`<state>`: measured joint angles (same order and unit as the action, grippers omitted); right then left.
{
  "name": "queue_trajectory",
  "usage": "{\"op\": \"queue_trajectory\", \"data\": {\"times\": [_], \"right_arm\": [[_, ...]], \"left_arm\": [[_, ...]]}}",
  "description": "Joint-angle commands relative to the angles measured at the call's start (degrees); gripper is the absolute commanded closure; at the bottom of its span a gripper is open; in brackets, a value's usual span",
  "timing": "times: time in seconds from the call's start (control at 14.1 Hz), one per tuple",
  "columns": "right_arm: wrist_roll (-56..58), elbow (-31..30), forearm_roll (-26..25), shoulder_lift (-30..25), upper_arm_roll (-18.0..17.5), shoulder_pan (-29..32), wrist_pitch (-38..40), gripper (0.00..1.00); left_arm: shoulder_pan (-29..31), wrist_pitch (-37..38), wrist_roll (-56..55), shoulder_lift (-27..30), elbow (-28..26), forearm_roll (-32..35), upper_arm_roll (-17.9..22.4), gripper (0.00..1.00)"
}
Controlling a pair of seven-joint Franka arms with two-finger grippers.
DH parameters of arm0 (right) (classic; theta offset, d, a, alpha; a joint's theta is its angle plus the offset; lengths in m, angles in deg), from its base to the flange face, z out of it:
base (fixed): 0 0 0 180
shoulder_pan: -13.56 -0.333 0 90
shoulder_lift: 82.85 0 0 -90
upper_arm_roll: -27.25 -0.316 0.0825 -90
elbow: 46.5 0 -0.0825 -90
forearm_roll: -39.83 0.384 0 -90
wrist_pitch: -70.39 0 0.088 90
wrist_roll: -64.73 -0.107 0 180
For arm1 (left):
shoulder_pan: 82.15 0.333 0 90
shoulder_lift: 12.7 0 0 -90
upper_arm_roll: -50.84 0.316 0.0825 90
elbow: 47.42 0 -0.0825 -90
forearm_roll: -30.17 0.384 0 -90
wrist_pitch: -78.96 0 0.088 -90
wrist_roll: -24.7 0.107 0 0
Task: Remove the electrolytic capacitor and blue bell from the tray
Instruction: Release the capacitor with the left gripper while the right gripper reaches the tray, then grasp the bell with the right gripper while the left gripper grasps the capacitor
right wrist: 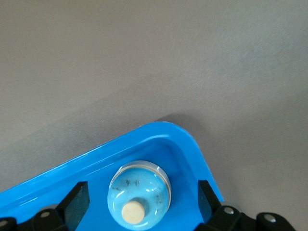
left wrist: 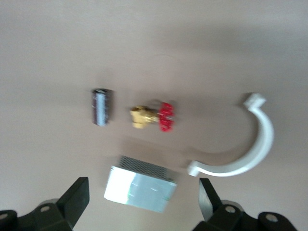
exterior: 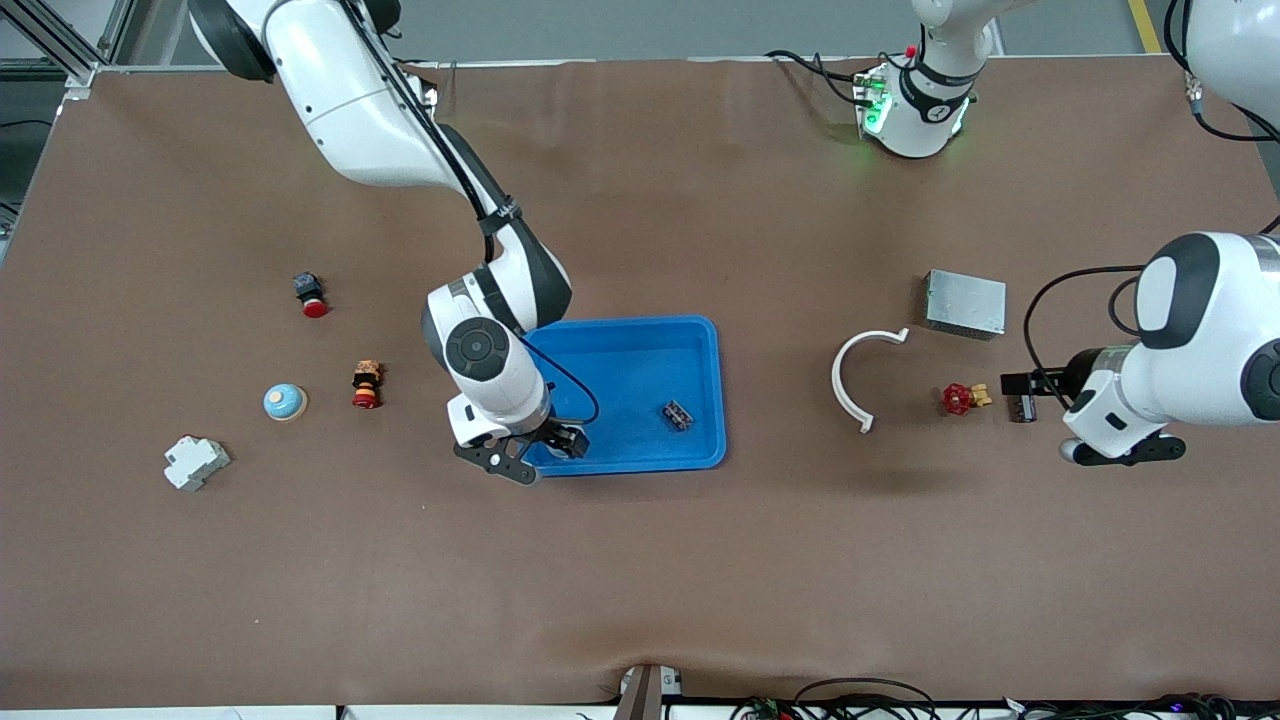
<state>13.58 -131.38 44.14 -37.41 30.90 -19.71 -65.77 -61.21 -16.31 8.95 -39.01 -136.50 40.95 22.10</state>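
Bell step is on: the right tool (right wrist: 139,202) is held wide over the bell (right wrist: 140,194) at the tray's (exterior: 640,335) 7 o'clock corner. Next, lowering and closing. Capacitor (left wrist: 101,106) is already benched under the wide, waiting left tool (left wrist: 144,204).

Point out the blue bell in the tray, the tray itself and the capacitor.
blue bell (right wrist: 139,192), right wrist view, its dome.
tray (exterior: 700,335), front view, its rim corner.
capacitor (left wrist: 101,106), left wrist view, its body.
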Motion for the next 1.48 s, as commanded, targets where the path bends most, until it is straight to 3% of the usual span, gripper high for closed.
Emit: {"op": "queue_trajectory", "data": {"times": [0.0,0.21,0.49,0.85,0.92,1.13,1.41], "right_arm": [[-2.19,2.34,-1.32,2.36,0.74,-1.27,-0.07,0.0],[-3.33,3.23,-1.41,3.86,0.83,-1.97,-0.07,0.0],[-3.69,3.49,-1.41,4.39,0.83,-2.15,-0.69,0.0],[-3.6,3.49,-1.32,4.39,0.74,-2.15,-0.69,0.0],[-3.51,3.58,-1.41,4.31,0.83,-2.15,-0.69,0.15],[-3.42,3.58,-1.32,4.13,0.74,-2.15,-0.08,1.0],[-3.95,3.84,-0.7,2.02,0.39,-2.24,5.0,1.0]], "left_arm": [[-0.19,3.5,-10.66,-0.32,3.29,-0.94,-6.57,0.0],[-1.67,3.42,-24.02,-1.11,3.73,-2.7,-12.21,0.0],[-11.77,1.23,-41.51,-6.19,7.68,-3.32,-12.4,0.0],[-20.48,-12.72,-57.79,-12.0,7.6,-2.7,-11.44,0.0],[-22.06,-15.19,-59.9,-12.8,7.69,-2.79,-10.74,0.0],[-28.21,-23.1,-66.31,-13.86,7.69,-2.79,-5.74,0.0],[-36.73,-31.1,-72.03,-16.31,7.69,-2.88,2.61,0.0]]}}
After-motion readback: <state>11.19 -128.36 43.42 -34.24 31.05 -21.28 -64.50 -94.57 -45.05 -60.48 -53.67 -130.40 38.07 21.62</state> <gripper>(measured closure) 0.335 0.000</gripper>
